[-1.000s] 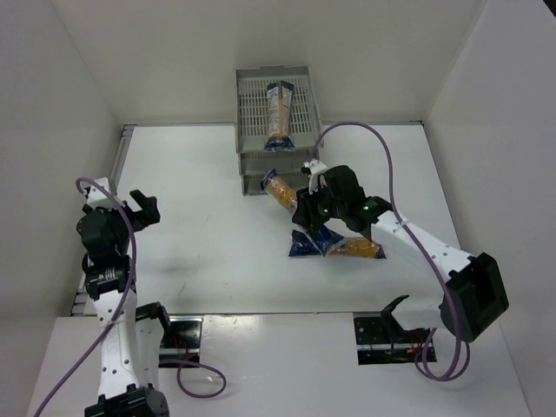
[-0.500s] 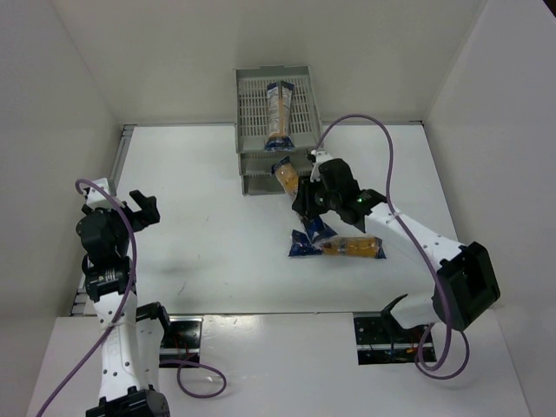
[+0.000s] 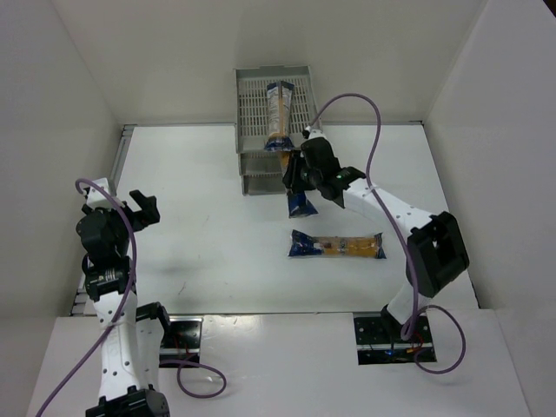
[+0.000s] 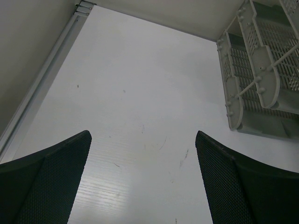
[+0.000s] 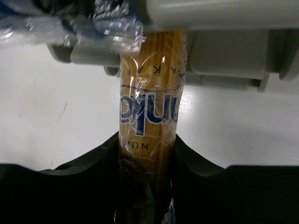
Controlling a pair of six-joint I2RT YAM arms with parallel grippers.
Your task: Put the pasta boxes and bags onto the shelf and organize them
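Observation:
The shelf (image 3: 261,104) is a grey three-tier rack at the back of the table. One pasta pack (image 3: 280,111) lies lengthwise on its top tray. My right gripper (image 3: 301,176) is shut on a second pack (image 3: 298,205), held steeply tilted right in front of the rack. In the right wrist view this yellow pack (image 5: 149,102) runs up between my fingers (image 5: 196,163), its far end at the shelf's front edge (image 5: 224,51). A third pack (image 3: 337,247) lies flat on the table. My left gripper (image 3: 143,211) hangs open and empty, far left.
White walls close in the table on the left, back and right. In the left wrist view the shelf's side (image 4: 261,79) shows at the upper right, with bare table between my open left gripper's (image 4: 142,182) fingers. Crinkled blue-and-clear plastic (image 5: 93,23) hangs at the rack's edge.
My right gripper carried its pack back and left, from over the pack on the table up to the rack's front. The pack on the table is now uncovered. The left arm stayed still.

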